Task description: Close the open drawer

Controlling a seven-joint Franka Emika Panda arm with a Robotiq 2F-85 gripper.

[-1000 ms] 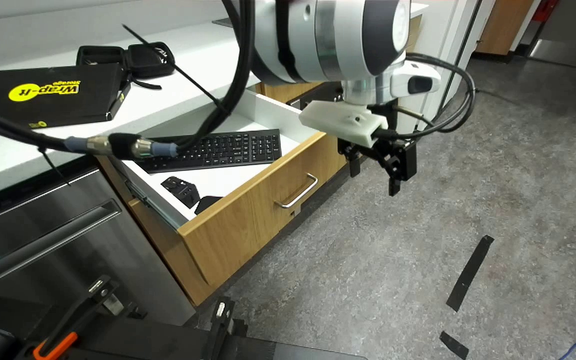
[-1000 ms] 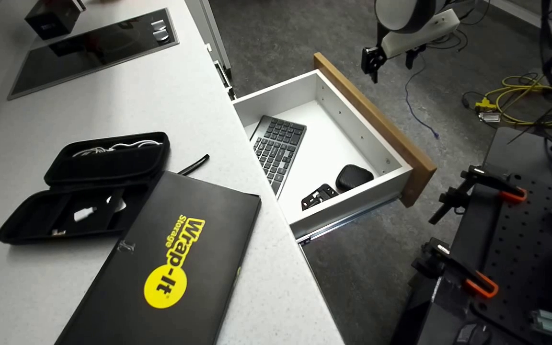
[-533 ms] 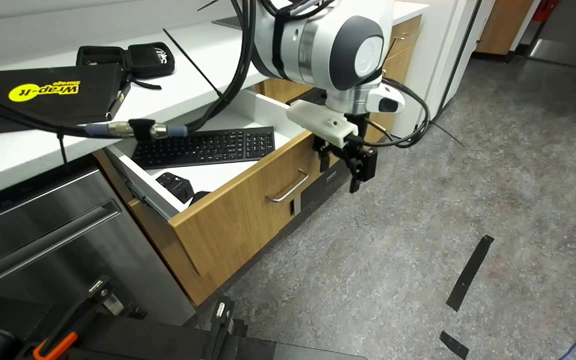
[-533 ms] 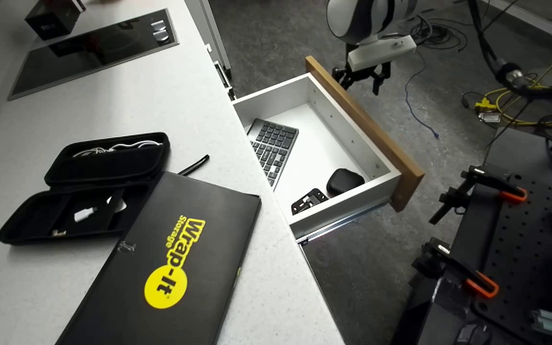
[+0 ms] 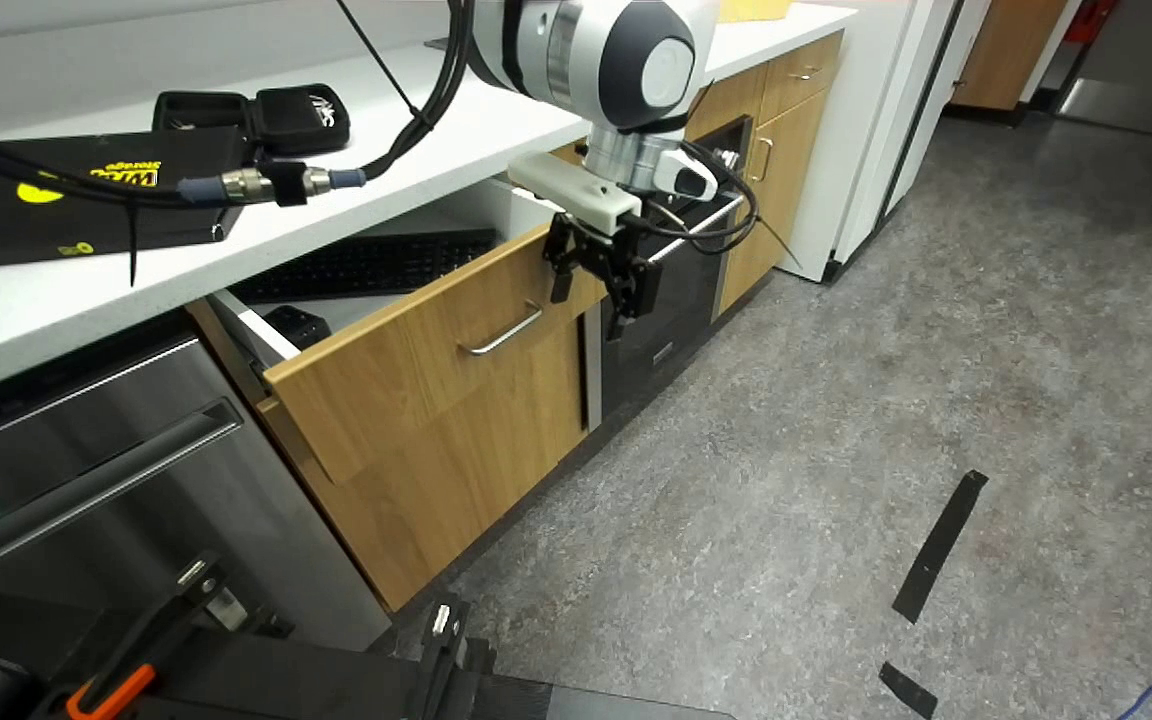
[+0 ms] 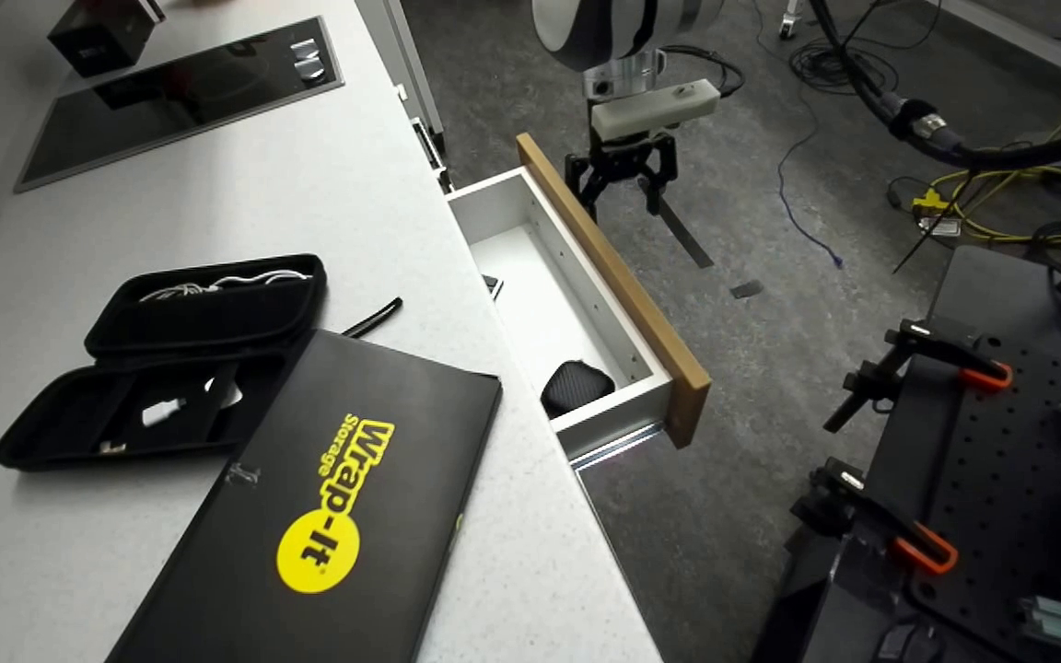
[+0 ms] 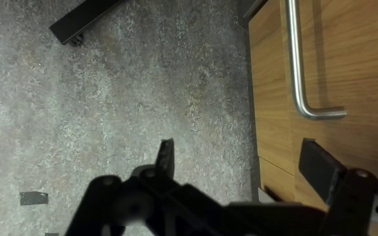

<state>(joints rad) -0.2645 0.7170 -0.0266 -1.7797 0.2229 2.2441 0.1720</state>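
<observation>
The drawer [image 5: 416, 365] stood partly open, coming out from under the long front edge of the bench [image 6: 383, 184]. My pincer [image 5: 590, 308] had its fingers [image 7: 320, 168] wide apart, at the drawer's front, near the silver handle [image 5: 508, 333]; if it touched this front, I could not tell. Inside the drawer lay a keyboard [image 5: 366, 265]. On the bench, near this same edge, lay a black box [image 6: 383, 516].

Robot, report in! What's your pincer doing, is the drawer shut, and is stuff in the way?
Pincer open, gripping nothing. Drawer not shut, partly out, its front close by. Keyboard inside, nothing seen blocking the way.
</observation>
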